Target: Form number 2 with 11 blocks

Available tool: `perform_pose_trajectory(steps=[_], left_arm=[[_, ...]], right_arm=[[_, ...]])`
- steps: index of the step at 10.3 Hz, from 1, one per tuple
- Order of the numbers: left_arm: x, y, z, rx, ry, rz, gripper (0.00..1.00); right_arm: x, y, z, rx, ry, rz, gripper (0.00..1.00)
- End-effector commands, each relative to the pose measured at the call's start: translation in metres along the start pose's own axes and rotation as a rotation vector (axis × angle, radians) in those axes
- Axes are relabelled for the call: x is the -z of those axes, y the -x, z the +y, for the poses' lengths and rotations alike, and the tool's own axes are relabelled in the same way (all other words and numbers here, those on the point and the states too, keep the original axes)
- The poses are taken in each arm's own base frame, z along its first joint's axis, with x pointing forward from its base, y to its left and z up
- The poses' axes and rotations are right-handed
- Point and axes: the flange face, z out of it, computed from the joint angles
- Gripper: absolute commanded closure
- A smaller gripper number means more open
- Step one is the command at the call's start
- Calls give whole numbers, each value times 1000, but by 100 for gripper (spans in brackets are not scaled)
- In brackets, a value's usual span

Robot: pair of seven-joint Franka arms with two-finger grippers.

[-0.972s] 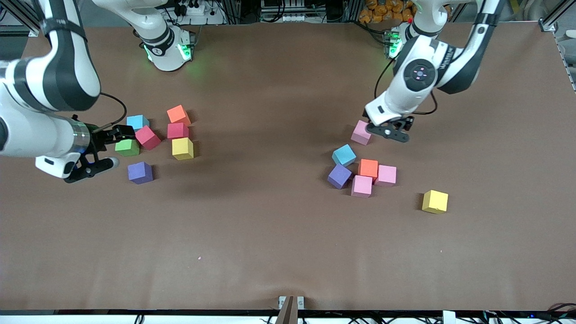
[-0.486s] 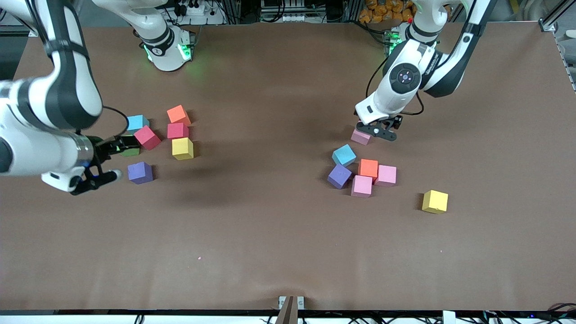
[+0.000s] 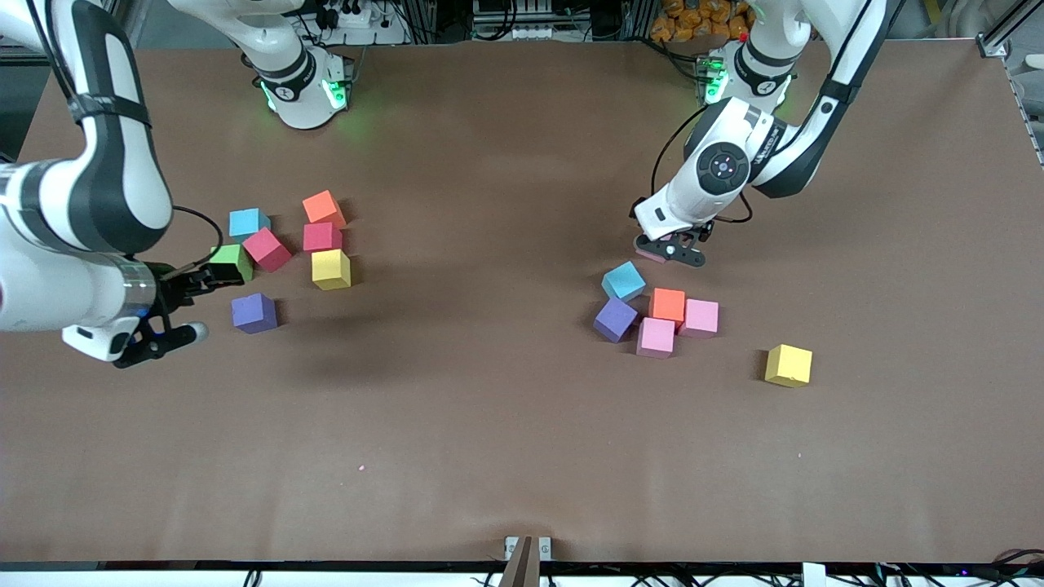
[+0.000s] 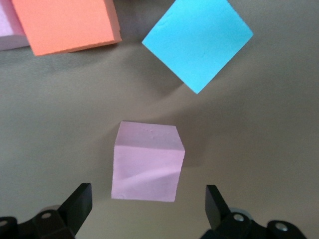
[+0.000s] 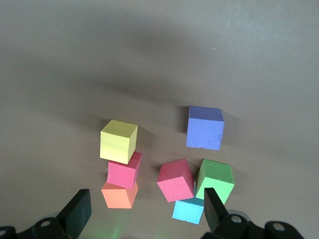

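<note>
Across the brown table (image 3: pixel 489 408), the front view showed the left gripper (image 3: pixel 670 249) low over a pink foam cube (image 3: pixel 650 254), beside a light blue foam cube (image 3: pixel 624 280), and the right gripper (image 3: pixel 183 306) near a green foam cube (image 3: pixel 232 261). From the left wrist, spread fingers (image 4: pixel 77 204) flanked the pink cube (image 4: pixel 147 162), untouched. From the right wrist, released fingers (image 5: pixel 75 211) hung above a group of foam cubes (image 5: pixel 205 127).

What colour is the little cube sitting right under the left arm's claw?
Pink, clearest in the left wrist view.
</note>
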Motion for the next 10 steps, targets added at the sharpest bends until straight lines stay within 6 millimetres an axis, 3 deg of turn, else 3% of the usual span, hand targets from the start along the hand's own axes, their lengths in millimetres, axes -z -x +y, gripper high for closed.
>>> perform_pose_trajectory(steps=[1,4,6,10], left_arm=[[-10,-1,5,18,15,3,0],[-21,-1,4,12,-5,-5,0],[-26,1,5,18,-40,-6,0],[-40,1,5,4,-40,-1,0]], right_arm=[[-31,23,-6,11,-6,32,0],[-63,51,-25,24,7,46,0],[-92,86,-56,62,44,104,0],[-149,106,-65,71,44,66,0]])
